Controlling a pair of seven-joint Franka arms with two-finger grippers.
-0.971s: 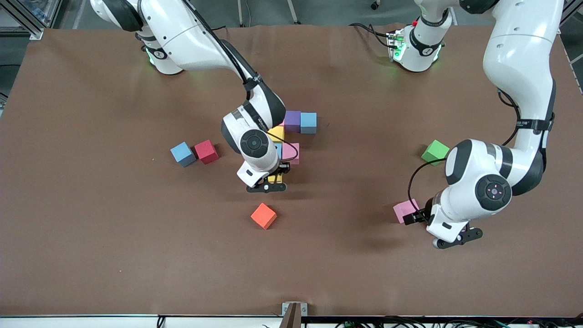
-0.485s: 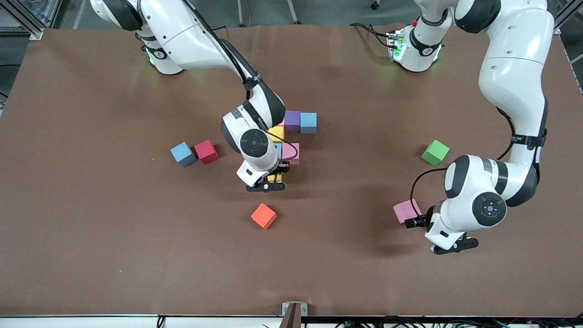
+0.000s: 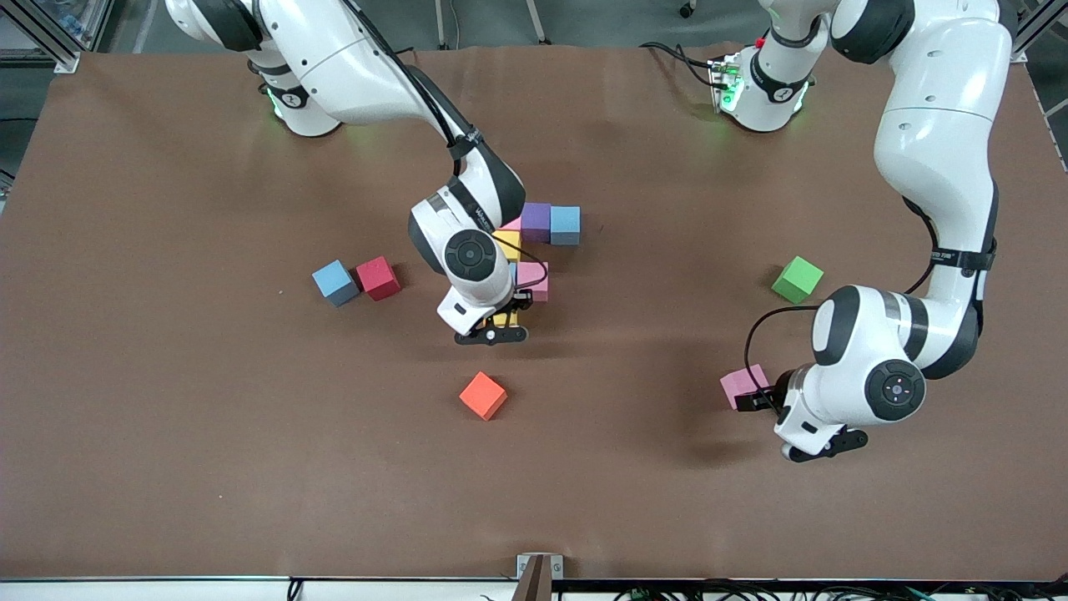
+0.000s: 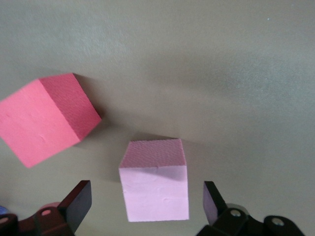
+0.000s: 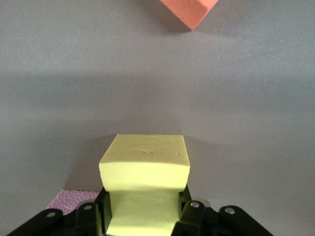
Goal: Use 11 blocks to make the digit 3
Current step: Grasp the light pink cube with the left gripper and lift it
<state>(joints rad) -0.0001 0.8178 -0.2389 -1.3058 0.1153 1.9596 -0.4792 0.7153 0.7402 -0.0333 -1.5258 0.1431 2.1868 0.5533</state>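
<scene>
Toward the right arm's end of the worktop (image 3: 167, 434), a blue block (image 3: 335, 282) and a red block (image 3: 378, 277) sit touching. Near the middle, the right gripper (image 5: 142, 216) is clamped on a yellow block (image 5: 144, 169) at the nearer end of the partly built digit 3 (image 3: 542, 242), whose purple block (image 3: 536, 220) and second blue block (image 3: 565, 224) lie farthest. An orange cube (image 3: 482, 395) lies nearer the camera. A green block (image 3: 797, 278) stands apart. The left gripper (image 4: 147, 206), jaws wide, is still well above a pink block (image 4: 154, 189). No writing is readable.
</scene>
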